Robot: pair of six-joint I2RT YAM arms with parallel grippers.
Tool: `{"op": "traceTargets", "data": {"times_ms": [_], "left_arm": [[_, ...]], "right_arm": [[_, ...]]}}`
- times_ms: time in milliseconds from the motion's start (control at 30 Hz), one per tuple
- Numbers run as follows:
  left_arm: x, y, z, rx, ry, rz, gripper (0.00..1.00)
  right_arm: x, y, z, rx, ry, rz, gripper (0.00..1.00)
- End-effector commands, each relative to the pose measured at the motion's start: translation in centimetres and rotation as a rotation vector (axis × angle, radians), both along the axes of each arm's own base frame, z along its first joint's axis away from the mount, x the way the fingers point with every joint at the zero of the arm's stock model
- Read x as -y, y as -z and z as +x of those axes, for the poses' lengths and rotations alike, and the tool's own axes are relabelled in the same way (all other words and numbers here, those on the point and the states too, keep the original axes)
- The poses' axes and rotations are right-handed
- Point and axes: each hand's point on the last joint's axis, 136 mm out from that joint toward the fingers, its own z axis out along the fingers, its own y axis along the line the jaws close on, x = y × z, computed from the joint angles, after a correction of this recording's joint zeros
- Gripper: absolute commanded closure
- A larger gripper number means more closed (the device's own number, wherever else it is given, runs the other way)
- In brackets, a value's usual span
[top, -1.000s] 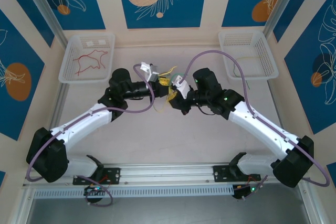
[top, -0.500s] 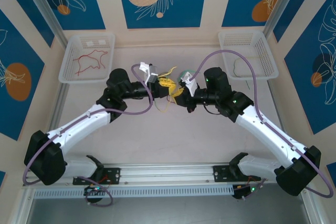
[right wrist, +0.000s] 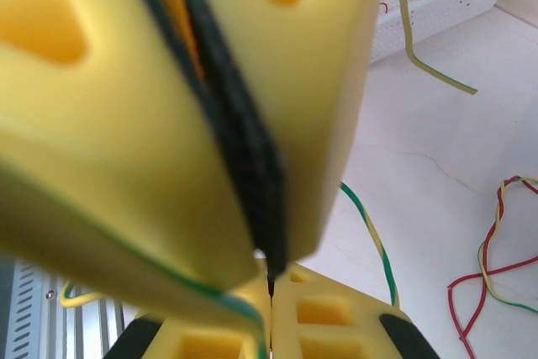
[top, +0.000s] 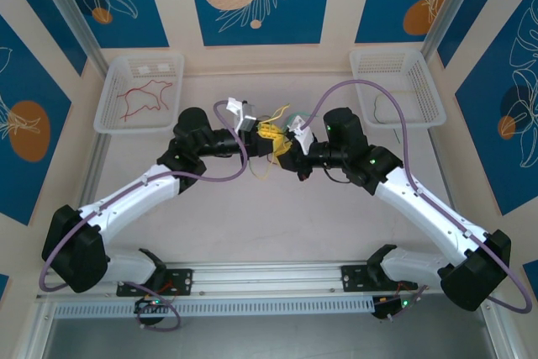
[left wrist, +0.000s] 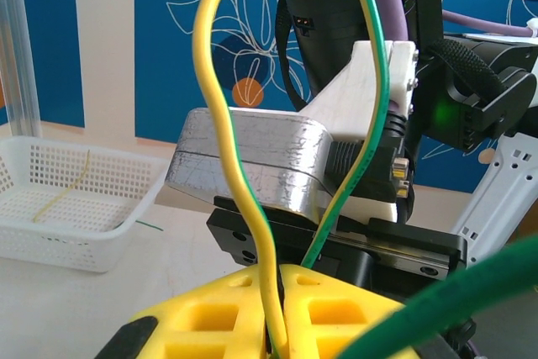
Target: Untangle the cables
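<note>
Left gripper is clamped on the yellow-green cable mid-table. Right gripper faces it from three o'clock, jaws pressed together, possibly nipping a strand. Separation step: next, pull apart gently. Red cables lie in the ten o'clock basket. No readable writing.
</note>
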Motion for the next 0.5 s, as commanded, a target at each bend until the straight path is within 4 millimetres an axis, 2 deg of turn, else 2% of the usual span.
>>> {"op": "traceTargets", "data": {"times_ms": [0, 167, 467], "left_arm": [[0.7, -2.4, -2.6, 0.063, 0.094, -0.046, 0.89], [0.4, -2.9, -2.9, 0.078, 0.096, -0.053, 0.89], [1.1, -3.2, -2.7, 0.074, 0.112, -0.059, 0.83]], "right_arm": [[0.2, -1.0, 0.3, 0.009, 0.004, 0.042, 1.0], [1.3, -1.1, 0.6, -0.009, 0.026, 0.065, 1.0], [-0.1, -1.0, 0.0, -0.015, -0.027, 0.064, 1.0]]}}
